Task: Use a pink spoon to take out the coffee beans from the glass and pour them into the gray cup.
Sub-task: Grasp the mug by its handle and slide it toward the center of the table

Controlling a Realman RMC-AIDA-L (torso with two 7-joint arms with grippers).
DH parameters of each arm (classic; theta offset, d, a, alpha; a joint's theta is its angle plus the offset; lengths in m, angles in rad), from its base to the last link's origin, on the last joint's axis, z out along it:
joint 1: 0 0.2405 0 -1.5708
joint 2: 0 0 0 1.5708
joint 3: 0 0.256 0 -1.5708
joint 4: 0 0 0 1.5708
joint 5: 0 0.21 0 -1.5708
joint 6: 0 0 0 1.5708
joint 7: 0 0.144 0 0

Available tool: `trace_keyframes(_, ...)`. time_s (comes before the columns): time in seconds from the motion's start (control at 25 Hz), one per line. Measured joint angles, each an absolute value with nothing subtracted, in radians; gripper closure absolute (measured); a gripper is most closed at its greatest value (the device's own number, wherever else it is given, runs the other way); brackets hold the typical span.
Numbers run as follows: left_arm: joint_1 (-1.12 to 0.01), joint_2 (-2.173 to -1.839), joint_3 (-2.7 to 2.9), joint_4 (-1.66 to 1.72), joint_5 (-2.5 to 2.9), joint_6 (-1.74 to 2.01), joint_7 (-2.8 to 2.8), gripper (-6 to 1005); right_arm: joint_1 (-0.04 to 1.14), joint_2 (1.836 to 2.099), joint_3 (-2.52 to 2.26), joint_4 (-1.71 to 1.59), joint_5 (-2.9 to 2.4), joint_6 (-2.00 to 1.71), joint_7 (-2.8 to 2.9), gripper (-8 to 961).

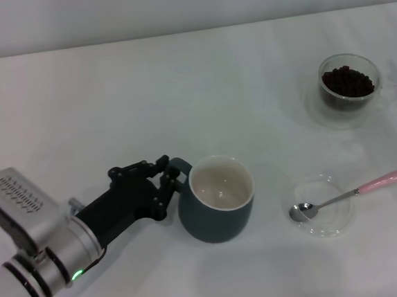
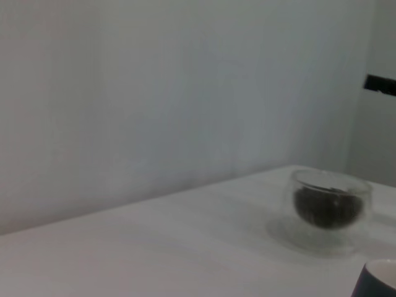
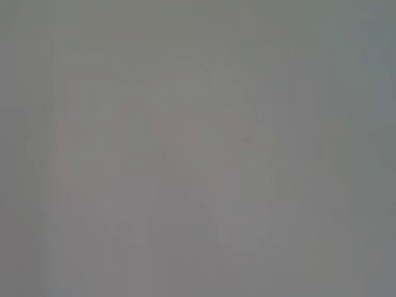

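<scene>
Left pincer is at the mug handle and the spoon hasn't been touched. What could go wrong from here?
1. The left pincer sits at the loop handle of the rounded blue-gray ceramic mug; a nudge could slide or turn it.
2. The pink-handled metal teaspoon lies with its bowl in a flat clear glass dish, handle over the rim; lifting it may drag the dish.
3. The dark coffee beans sit in the clear double-walled glass cup, far from the mug; beans may spill in transit.
</scene>
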State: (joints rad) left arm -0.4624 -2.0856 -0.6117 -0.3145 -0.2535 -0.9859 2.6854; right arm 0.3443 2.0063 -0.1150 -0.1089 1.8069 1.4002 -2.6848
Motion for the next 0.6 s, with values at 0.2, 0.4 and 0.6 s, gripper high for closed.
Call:
trace_keyframes(0.2,-0.489,-2.085,-0.593,-0.316,-0.253,-0.963,2.666,828,0.343,2.006,-0.115,-0.109,1.807,1.399,-2.685,83)
trace_keyframes(0.4,-0.494,-2.084,-0.590,-0.316,-0.253,-0.962,2.662,832,0.344,2.006,-0.115,-0.109,1.807,1.397,-2.685,83)
trace_keyframes(0.6,-0.492,-2.083,-0.591,-0.316,-0.253,-0.963,2.661,819,0.342,2.006,-0.115,-0.111,1.807,1.396,-2.681,83)
